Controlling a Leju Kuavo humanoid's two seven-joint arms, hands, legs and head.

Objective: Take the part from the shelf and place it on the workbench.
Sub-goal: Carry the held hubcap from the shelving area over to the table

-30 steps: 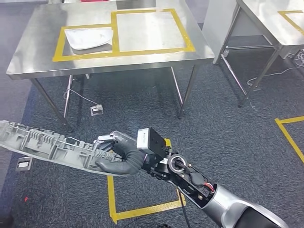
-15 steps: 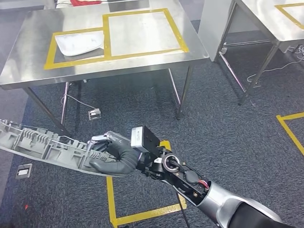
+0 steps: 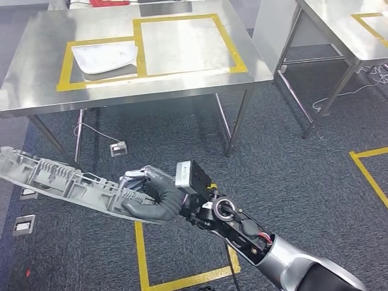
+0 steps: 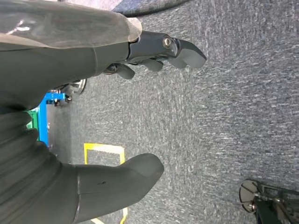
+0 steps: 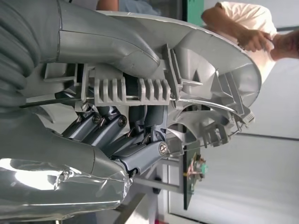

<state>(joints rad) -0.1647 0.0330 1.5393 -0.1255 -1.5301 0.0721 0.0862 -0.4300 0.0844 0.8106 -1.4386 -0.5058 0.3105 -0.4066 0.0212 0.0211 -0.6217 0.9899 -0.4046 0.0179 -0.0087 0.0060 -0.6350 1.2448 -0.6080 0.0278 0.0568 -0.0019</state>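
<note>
A long grey ribbed plastic part (image 3: 59, 182) hangs level over the carpet, reaching to the left edge of the head view. My right hand (image 3: 153, 195) grips its near end, fingers curled round the ribs. In the right wrist view the dark fingers (image 5: 116, 135) wrap the part (image 5: 211, 70) from below. The steel workbench (image 3: 192, 82) stands ahead, marked with two yellow tape frames. A white moulded piece (image 3: 104, 56) lies in the left frame. My left hand (image 4: 70, 56) hangs over the carpet, thumb and fingers apart, holding nothing.
A second steel table (image 3: 347, 30) stands at the back right. Yellow floor tape (image 3: 142, 254) runs under my arm, with more tape (image 3: 368, 167) at the right. Floor sockets (image 3: 118, 148) and a cable lie beneath the workbench. A person (image 5: 243, 28) stands beyond the part.
The whole head picture has shifted, so the camera has moved. My right hand still grips the part, whose far end now sits a little higher.
</note>
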